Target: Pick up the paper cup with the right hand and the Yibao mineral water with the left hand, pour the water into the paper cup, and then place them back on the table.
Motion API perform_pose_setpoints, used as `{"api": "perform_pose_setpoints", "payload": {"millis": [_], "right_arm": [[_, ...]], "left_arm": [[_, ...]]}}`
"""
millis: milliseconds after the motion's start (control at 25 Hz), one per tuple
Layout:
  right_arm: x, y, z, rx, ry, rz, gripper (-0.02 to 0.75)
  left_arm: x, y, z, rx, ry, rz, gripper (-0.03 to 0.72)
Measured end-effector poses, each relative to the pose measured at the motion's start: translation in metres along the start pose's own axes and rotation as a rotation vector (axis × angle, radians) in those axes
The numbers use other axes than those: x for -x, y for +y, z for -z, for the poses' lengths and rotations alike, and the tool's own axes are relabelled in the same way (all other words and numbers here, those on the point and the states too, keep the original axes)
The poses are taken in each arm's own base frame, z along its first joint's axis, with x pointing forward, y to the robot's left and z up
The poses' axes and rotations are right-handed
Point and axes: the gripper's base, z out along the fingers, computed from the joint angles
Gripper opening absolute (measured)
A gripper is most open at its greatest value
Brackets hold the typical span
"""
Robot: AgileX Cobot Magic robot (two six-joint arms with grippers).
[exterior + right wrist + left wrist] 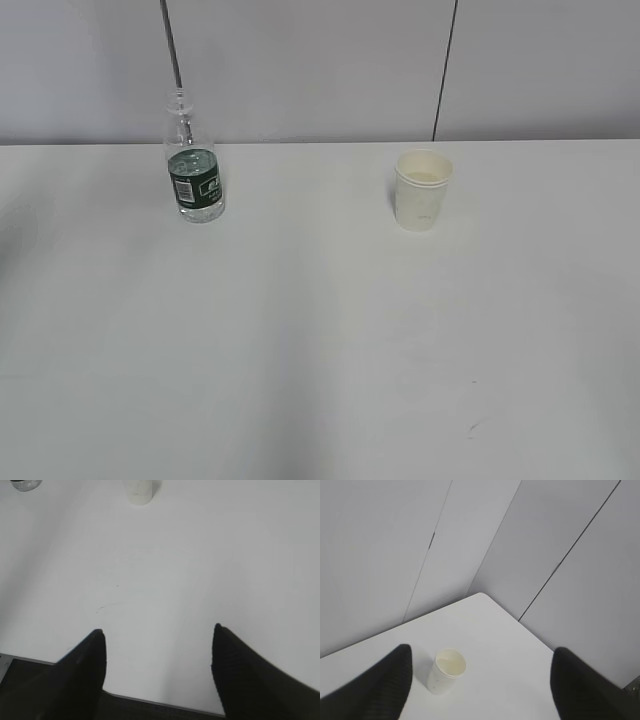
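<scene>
The paper cup (pixel 424 189) stands upright on the white table (pixel 320 330), back right. It also shows in the left wrist view (pixel 447 670) and at the top of the right wrist view (pixel 138 492). The Yibao mineral water (pixel 193 165), a clear bottle with a green label and no cap, stands upright at the back left; its base shows at the top-left corner of the right wrist view (pixel 25 484). Neither arm shows in the exterior view. My left gripper (pixel 481 652) is open and empty, high above the table. My right gripper (pixel 158 630) is open and empty over the table's near edge.
A grey panelled wall (pixel 320 70) stands behind the table. The table's far corner (pixel 481 596) meets the wall in the left wrist view. The table's near edge (pixel 150 700) runs across the bottom of the right wrist view. A faint scratch (pixel 107 606) marks the tabletop.
</scene>
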Motion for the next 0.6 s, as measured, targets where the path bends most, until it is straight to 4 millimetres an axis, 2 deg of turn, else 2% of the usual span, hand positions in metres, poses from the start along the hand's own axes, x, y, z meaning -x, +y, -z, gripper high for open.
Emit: {"api": "perform_pose_setpoints", "payload": {"millis": [600], "right_arm": [[0.0004,-0.0044,0.0001,-0.049,-0.003,0.023,0.518]], "left_arm": [[-0.0002,-0.0003,0.0000,-0.004,0.002,0.001,0.521]]}}
